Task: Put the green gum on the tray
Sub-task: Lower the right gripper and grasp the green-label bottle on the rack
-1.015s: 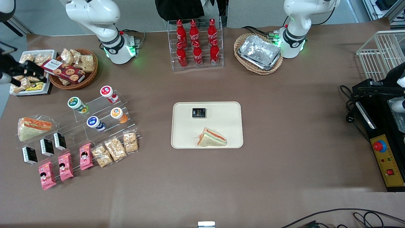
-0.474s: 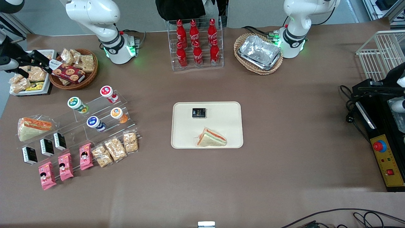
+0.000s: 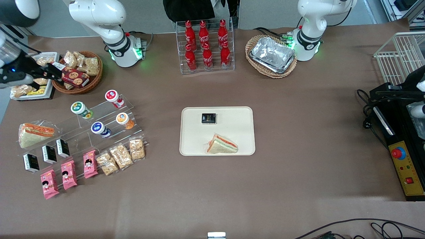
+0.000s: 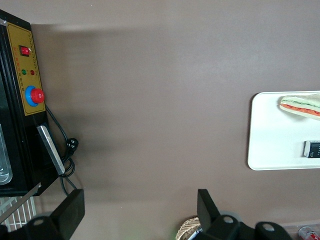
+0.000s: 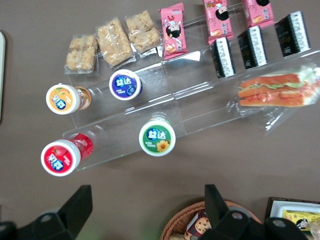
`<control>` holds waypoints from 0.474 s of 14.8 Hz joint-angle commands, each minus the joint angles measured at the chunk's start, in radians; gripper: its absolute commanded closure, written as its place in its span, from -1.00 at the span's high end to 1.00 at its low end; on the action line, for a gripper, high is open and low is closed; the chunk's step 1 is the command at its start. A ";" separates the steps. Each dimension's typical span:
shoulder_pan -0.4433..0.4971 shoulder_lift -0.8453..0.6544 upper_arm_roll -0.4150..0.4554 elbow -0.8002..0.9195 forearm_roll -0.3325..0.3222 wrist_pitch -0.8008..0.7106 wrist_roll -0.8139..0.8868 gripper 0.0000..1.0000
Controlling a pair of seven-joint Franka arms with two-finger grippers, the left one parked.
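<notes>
Gripper [image 3: 54, 71] hovers at upper left of the front frame, above the wicker basket [image 3: 89, 83] of snacks; fingers [image 5: 75, 202] spread apart, nothing between them. Judged a pre-grasp approach: jaws already wide open.

Green gum [image 5: 157, 136] lies tilted on the upper step of the clear acrylic riser [image 3: 99, 109], lid facing up, presumably for easy top access. It sits near the gripper, nearer the front camera than it, not yet touched.

Tray [image 3: 192, 146], frame centre, well apart from both, holds a sandwich [image 3: 221, 144] and a black packet [image 3: 209, 118].
</notes>
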 commanded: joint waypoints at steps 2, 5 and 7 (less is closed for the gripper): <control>0.001 0.096 0.012 -0.007 0.010 0.078 0.020 1.00; 0.001 0.152 0.012 -0.026 0.010 0.124 0.023 1.00; -0.001 0.167 0.012 -0.073 0.014 0.185 0.026 1.00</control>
